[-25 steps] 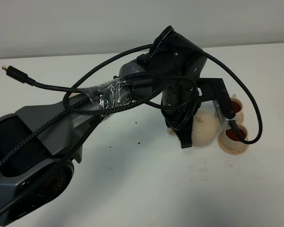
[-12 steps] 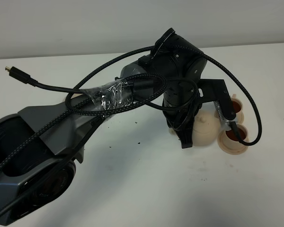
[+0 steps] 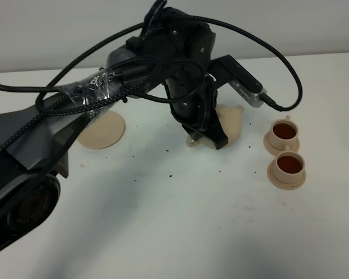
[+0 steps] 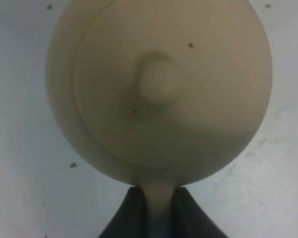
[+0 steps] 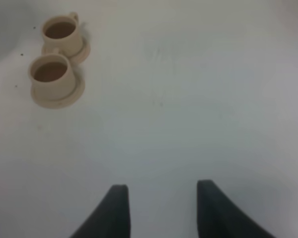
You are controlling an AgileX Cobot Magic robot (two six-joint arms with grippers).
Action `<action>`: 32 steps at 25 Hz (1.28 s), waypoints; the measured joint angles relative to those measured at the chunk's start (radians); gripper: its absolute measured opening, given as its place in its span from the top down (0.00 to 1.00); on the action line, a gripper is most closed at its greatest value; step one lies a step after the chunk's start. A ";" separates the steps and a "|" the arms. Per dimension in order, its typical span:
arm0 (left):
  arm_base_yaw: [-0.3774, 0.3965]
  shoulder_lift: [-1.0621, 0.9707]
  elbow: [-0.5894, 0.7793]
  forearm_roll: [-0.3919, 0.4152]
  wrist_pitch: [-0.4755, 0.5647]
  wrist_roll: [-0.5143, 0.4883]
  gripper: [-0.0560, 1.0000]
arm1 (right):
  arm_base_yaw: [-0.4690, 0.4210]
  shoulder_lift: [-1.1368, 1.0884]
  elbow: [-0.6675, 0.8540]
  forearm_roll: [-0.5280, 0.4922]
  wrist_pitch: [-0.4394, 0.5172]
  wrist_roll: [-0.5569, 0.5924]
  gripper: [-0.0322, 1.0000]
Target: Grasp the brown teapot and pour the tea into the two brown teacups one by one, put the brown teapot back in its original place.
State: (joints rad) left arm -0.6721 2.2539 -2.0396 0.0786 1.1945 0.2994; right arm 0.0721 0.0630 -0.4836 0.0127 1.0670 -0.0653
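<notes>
The pale tan teapot (image 3: 230, 124) hangs upright in my left gripper (image 3: 205, 138), between the cups and the big saucer. In the left wrist view the lid and knob of the teapot (image 4: 159, 89) fill the frame, and my left gripper (image 4: 160, 213) is shut on its loop handle. Two small tan teacups (image 3: 285, 132) (image 3: 287, 167) stand on their saucers at the right, both holding brown tea. They also show in the right wrist view (image 5: 60, 31) (image 5: 51, 73). The flat round tan saucer disc (image 3: 103, 129) lies bare at the left. My right gripper (image 5: 161, 208) is open and empty over the bare table.
Thick black cables (image 3: 75, 55) loop over the left arm above the table. Dark specks (image 3: 166, 152) dot the white table between the saucer disc and the teapot. A pale wall runs behind the table's far edge (image 3: 314, 55).
My left gripper has carried the teapot to the left, away from the two teacups. The big saucer disc, hidden before by the arm, now shows.
</notes>
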 joint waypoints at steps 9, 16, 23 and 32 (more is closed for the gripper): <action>0.175 -0.039 0.000 -0.019 0.000 -0.153 0.83 | 0.000 0.000 0.000 0.000 0.000 0.000 0.65; 0.302 -0.058 0.089 -0.056 0.000 -0.161 0.83 | 0.000 0.000 0.000 0.000 0.000 0.000 0.65; 0.397 -0.115 0.272 -0.031 -0.005 -0.173 0.83 | 0.000 0.000 0.000 0.000 0.000 0.000 0.65; 0.509 -0.220 0.513 -0.026 -0.207 -0.196 0.83 | 0.000 0.000 0.000 0.000 0.000 0.000 0.65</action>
State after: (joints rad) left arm -0.1628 2.0337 -1.5263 0.0526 0.9870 0.1035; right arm 0.0721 0.0630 -0.4836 0.0127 1.0670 -0.0653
